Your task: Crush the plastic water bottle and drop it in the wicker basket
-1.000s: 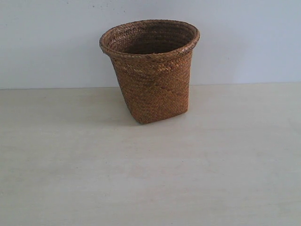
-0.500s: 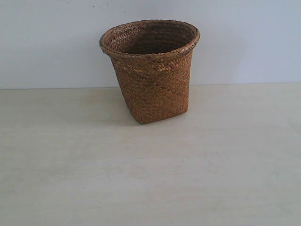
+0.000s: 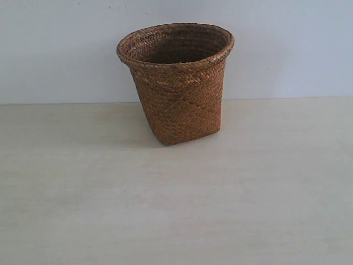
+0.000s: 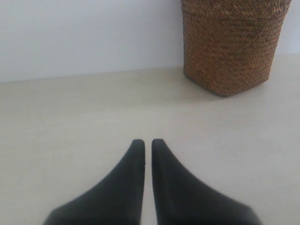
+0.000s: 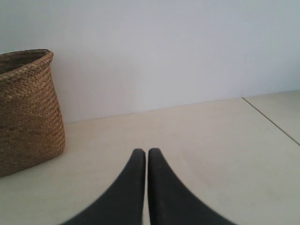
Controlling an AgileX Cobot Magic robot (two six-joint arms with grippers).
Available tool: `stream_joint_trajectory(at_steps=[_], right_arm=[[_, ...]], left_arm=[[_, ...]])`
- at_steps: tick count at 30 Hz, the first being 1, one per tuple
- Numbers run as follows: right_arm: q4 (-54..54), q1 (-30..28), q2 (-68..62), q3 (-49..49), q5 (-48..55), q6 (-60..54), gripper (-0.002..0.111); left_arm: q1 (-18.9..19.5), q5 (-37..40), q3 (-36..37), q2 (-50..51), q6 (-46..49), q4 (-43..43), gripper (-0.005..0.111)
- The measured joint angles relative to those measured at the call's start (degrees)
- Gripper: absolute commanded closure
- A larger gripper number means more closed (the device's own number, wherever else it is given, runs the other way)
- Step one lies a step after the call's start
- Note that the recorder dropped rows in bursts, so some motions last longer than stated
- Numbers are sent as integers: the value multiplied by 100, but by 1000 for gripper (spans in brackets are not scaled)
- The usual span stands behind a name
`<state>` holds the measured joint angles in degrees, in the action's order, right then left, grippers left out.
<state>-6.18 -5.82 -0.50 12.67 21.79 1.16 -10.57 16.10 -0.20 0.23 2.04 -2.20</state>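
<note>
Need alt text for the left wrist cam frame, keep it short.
The left gripper, two black fingers closed nearly tip to tip with nothing between them, points out over a pale table. The wicker basket stands upright on the table ahead, near a plain white wall, its rim cut off by the frame.

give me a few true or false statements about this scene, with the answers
1. The wicker basket stands upright on the table. True.
2. The plastic water bottle lies on the table in front of the basket. False: no bottle shows in any view.
3. The left gripper is wide open. False: its jaws are nearly touching, with nothing between them.
4. The right gripper is shut and empty. True.
5. A gripper is touching the basket. False: both are apart from it.
</note>
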Motion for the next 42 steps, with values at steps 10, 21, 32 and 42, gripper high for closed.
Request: stream_joint_trajectory(at_steps=[10, 21, 32, 42], right_arm=[[186, 0, 0, -161, -77, -116, 108], [186, 0, -10, -1223, -739, -116, 108], [323, 0, 12, -1248, -279, -116, 108], [385, 0, 22, -1265, -251, -116, 108]], left_arm=[[0, 0, 0, 0, 0, 0, 102], [0, 0, 0, 0, 0, 0, 102], [0, 0, 0, 0, 0, 0, 102], [0, 0, 0, 0, 0, 0, 102]])
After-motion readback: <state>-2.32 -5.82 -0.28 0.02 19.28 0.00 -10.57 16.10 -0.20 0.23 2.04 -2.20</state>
